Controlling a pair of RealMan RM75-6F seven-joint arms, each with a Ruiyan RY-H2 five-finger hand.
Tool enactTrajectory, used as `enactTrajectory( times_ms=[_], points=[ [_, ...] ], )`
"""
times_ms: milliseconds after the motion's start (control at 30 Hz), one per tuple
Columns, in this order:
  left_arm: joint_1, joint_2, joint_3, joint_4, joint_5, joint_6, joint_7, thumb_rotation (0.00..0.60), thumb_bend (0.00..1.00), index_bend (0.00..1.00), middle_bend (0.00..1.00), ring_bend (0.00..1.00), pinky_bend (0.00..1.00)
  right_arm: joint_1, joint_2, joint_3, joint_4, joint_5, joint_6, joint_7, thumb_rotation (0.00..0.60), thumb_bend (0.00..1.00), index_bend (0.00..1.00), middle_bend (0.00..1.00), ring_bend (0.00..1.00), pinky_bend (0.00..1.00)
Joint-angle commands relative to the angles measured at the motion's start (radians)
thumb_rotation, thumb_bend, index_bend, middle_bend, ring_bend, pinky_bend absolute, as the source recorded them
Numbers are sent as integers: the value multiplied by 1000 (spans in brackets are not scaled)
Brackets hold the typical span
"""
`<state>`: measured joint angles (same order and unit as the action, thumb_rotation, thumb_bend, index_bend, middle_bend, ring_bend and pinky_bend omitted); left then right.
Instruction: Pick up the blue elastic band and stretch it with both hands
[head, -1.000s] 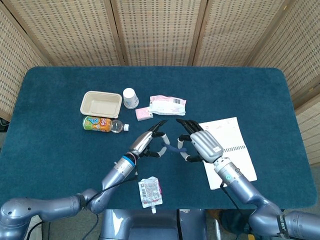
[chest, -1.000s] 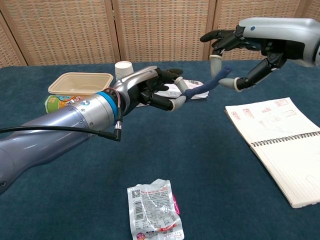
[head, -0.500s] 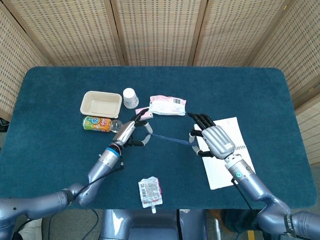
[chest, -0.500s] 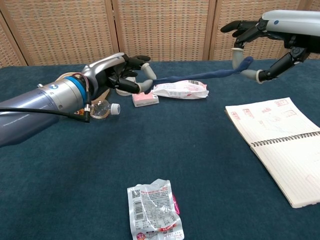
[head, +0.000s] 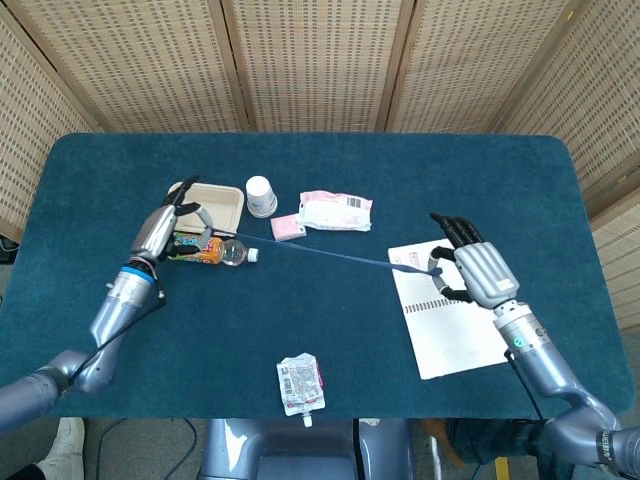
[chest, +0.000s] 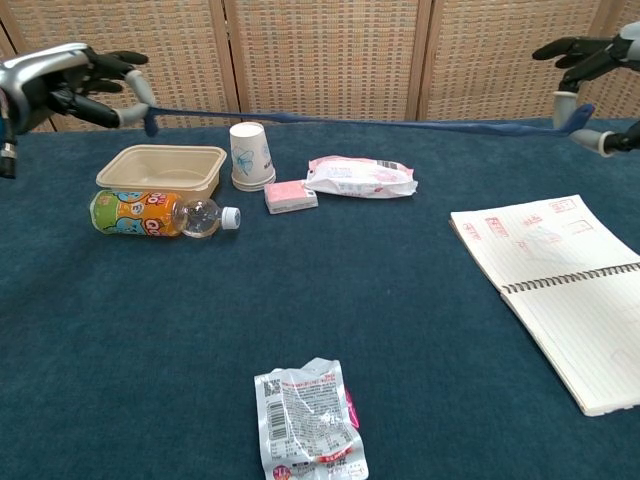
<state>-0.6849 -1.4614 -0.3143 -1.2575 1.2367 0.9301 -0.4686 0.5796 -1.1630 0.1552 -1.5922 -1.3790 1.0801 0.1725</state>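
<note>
A blue elastic band (chest: 400, 123) spans the air from the left hand (head: 160, 229) to the right hand (head: 478, 272), a taut line barring passage across the table's middle at hand height. Under its left end sit a beige tray (chest: 160, 166) and a plastic bottle (chest: 160, 214) lying on its side. A paper cup (chest: 250, 155), a small pink packet (chest: 290, 196) and a white-and-pink pouch (chest: 360, 177) crowd the far centre. An open notebook (chest: 560, 290) covers the right side. A crumpled wrapper (chest: 308, 420) lies alone near the front edge. Bare blue tabletop (chest: 400, 300) stretches between wrapper, bottle and notebook; clearance beneath the band looks ample, though hard to judge.
</note>
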Motion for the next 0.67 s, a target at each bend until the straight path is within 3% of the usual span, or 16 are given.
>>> enactTrajectory(
  times_ms=[33,367,667],
  points=[
    [39,81,4,5,-15,-1,-10,600,479,724,0,0,0,-22,11,-9,35,-9,14,36,600,745,878,9,0,0],
    [90,232,34,-33,-2,1,21,600,479,724,0,0,0,-73,40,-37,92,-40,48,89,600,744,879,10,0,0],
    [126,308,60,-112,39,35,20,600,479,724,0,0,0,-87,72,-32,54,-65,72,95,600,744,879,11,0,0]
  ],
)
